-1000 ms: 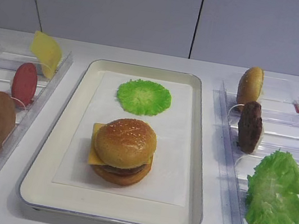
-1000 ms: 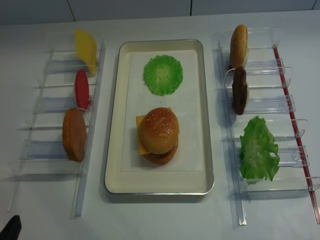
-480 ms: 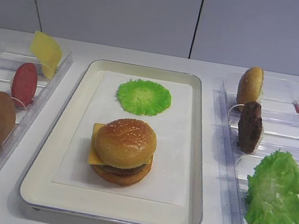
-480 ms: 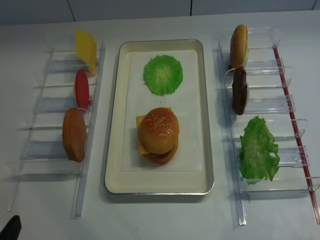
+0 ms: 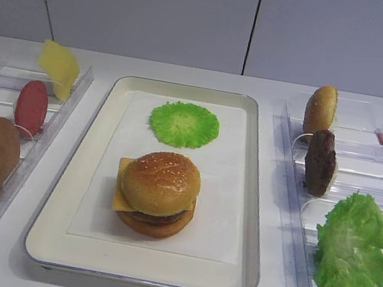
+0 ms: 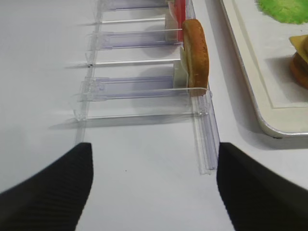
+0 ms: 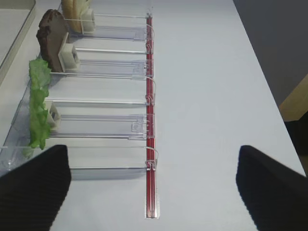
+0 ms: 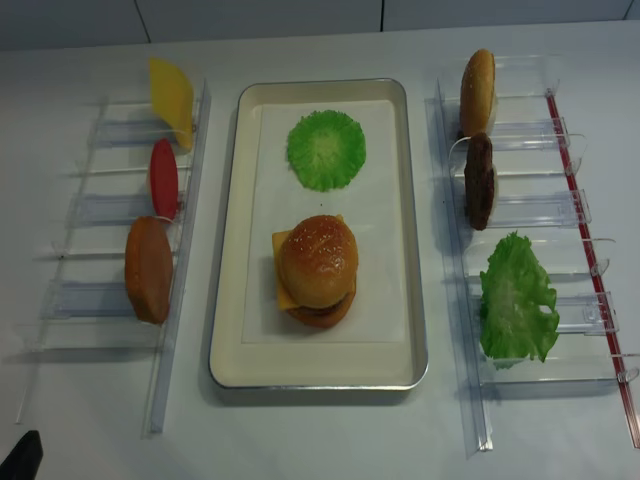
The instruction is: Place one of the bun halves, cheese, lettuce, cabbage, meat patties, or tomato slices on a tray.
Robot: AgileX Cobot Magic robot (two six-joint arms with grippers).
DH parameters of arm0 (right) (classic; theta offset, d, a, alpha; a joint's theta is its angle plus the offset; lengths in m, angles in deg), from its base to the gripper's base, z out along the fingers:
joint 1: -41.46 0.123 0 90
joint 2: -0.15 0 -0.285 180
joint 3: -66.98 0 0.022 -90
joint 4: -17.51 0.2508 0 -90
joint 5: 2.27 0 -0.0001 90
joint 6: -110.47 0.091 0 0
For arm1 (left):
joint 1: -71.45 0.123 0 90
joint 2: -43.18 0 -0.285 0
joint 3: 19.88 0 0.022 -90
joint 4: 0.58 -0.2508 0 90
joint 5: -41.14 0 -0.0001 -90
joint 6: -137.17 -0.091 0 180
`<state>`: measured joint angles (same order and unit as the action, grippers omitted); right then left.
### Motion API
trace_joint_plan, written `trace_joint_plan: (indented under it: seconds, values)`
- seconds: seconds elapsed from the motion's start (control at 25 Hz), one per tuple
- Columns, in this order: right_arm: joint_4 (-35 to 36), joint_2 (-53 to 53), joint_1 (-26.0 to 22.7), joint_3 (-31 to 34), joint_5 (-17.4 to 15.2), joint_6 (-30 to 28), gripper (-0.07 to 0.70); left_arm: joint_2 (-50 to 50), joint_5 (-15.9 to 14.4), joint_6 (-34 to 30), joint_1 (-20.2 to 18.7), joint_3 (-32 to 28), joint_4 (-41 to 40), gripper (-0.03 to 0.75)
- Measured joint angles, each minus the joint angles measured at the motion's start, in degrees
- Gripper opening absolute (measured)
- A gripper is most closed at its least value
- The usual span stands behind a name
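Observation:
On the silver tray (image 5: 256, 197) the sesame top bun half (image 5: 161, 181) caps a stack with cheese (image 5: 120, 194) and a patty under it. The cabbage (image 5: 184, 124) lies flat behind the stack. In the right rack stand a bun (image 8: 477, 92), a meat patty (image 8: 479, 180) and the lettuce (image 8: 517, 298). The left rack holds cheese (image 8: 172, 100), a tomato slice (image 8: 163, 178) and a darker bun (image 8: 148, 268). My right gripper (image 7: 153, 163) is open over the near end of the right rack, holding nothing. My left gripper (image 6: 154, 159) is open and empty over bare table, short of the left rack.
The clear racks (image 8: 560, 210) flank the tray on both sides; the right one has a red strip (image 7: 150, 144) along its outer edge. A dark tip (image 8: 22, 462) shows at the bottom left corner of the top-down view. The table's right edge (image 7: 269, 86) runs about a rack's width from the right rack.

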<state>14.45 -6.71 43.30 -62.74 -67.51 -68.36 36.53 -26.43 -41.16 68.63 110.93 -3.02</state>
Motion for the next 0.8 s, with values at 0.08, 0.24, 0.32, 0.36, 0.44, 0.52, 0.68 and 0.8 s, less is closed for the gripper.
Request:
trace_joint_plan:
  seconds: [0.08,0.24,0.32,0.36,0.44,0.52,0.68,0.8]
  values:
    - [0.0,0.0,0.0,0.0,0.0,0.0,0.691,0.0,0.0,0.0,0.0,0.0,0.0,0.493]
    - [0.0,0.0,0.0,0.0,0.0,0.0,0.691,0.0,0.0,0.0,0.0,0.0,0.0,0.493]
    - [0.0,0.0,0.0,0.0,0.0,0.0,0.691,0.0,0.0,0.0,0.0,0.0,0.0,0.493]
    - [0.0,0.0,0.0,0.0,0.0,0.0,0.691,0.0,0.0,0.0,0.0,0.0,0.0,0.493]
    - [0.0,0.0,0.0,0.0,0.0,0.0,0.691,0.0,0.0,0.0,0.0,0.0,0.0,0.493]
    - [0.0,0.0,0.0,0.0,0.0,0.0,0.691,0.0,0.0,0.0,0.0,0.0,0.0,0.493]
    - [0.0,0.0,0.0,0.0,0.0,0.0,0.691,0.0,0.0,0.0,0.0,0.0,0.0,0.493]
    - [0.0,0.0,0.0,0.0,0.0,0.0,0.691,0.0,0.0,0.0,0.0,0.0,0.0,0.493]
